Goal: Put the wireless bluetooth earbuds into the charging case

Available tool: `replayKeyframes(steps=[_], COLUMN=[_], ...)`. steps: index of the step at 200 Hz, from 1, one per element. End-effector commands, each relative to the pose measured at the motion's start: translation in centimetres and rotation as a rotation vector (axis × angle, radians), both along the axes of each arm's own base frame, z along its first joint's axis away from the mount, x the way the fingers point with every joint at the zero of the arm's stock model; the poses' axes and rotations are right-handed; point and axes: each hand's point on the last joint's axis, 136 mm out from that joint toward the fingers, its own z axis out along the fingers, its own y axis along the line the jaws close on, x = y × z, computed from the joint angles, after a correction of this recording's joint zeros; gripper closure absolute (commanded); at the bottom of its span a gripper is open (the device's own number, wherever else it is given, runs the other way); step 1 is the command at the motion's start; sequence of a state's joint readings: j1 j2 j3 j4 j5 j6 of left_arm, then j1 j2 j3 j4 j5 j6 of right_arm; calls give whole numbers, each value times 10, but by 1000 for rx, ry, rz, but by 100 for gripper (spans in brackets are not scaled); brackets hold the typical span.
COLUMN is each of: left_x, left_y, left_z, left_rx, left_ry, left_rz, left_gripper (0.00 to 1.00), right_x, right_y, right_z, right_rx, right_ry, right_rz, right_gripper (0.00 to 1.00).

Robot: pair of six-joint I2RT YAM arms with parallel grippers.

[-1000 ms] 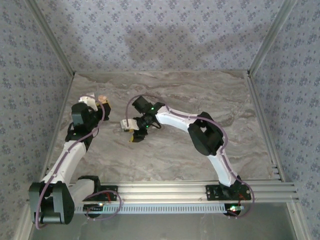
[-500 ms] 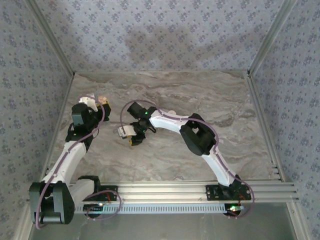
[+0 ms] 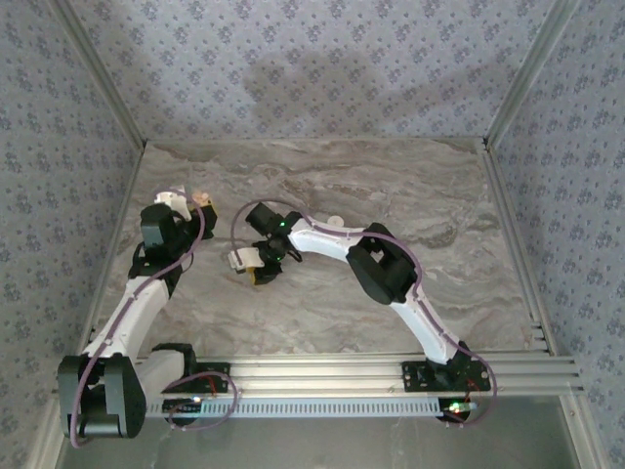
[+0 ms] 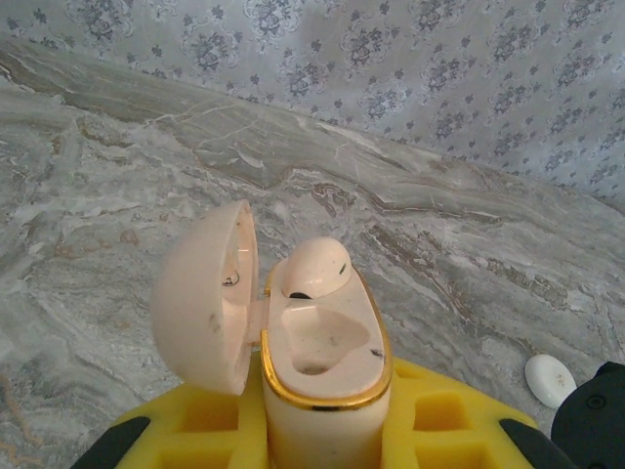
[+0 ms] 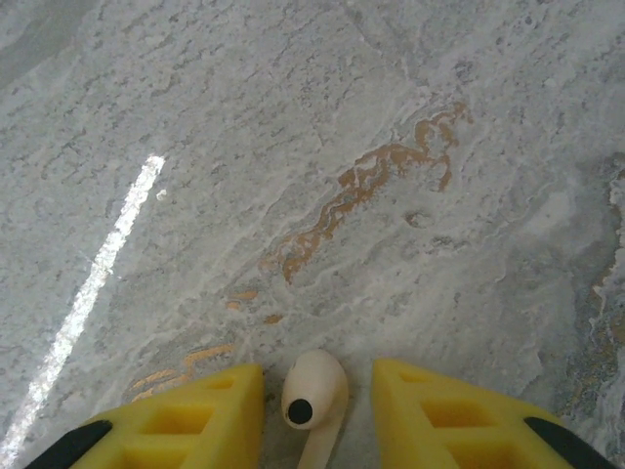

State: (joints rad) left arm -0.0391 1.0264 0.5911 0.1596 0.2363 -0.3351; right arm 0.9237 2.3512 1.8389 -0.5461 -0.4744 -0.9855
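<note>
Peach-tan hinged charging case [image 4: 314, 405], clamped in left gripper [image 4: 322, 440], lid [image 4: 200, 298] at nine o'clock, bares its empty socket [image 4: 317, 350]. Right gripper's [image 5: 317, 418] parted jaws straddle a tiny white earbud [image 5: 314, 379].

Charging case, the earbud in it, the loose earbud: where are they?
charging case [image 4: 322, 435], left wrist view, front wall.
seated earbud [image 4: 317, 266], left wrist view, rounded top.
loose earbud [image 5: 317, 379], right wrist view, round head.

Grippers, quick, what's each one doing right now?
Left gripper: closed, holding the case.
Right gripper: open, with an earbud lying between its fingers, not gripped.
</note>
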Motion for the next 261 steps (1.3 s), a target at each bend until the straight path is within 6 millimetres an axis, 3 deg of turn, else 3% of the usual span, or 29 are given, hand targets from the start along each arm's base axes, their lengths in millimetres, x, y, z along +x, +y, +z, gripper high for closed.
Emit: replayKeyframes(steps=[1, 38, 80, 107, 180, 196, 232, 261], left_x=[-1, -1, -1, 0, 3, 4, 6, 7], left_y=[0, -2, -4, -7, -16, -19, -24, -24], left_z=[15, 17, 17, 19, 19, 19, 19, 19], left_rx=[-14, -13, -15, -20, -33, -35, -35, -36], left_ry=[-53, -58, -57, -65, -67, -67, -64, -64], left_rz=[-7, -17, -33, -46, -79, -85, -98, -98], left_gripper=[83, 83, 83, 83, 83, 83, 83, 83], right_x=[-5, -5, -3, -10, -35, -40, -47, -45], right_y=[0, -17, -46, -80, -195, -202, -204, -196], right_z=[-13, -13, -9, -13, -23, -18, -3, 33], right_rx=[-40, -76, -111, -163, -347, -338, -335, -274], right_ry=[17, 24, 52, 62, 92, 112, 171, 240], right_rz=[-5, -60, -272, -414, -870, -924, -996, -1099], right_gripper=[68, 75, 78, 78, 76, 74, 56, 51])
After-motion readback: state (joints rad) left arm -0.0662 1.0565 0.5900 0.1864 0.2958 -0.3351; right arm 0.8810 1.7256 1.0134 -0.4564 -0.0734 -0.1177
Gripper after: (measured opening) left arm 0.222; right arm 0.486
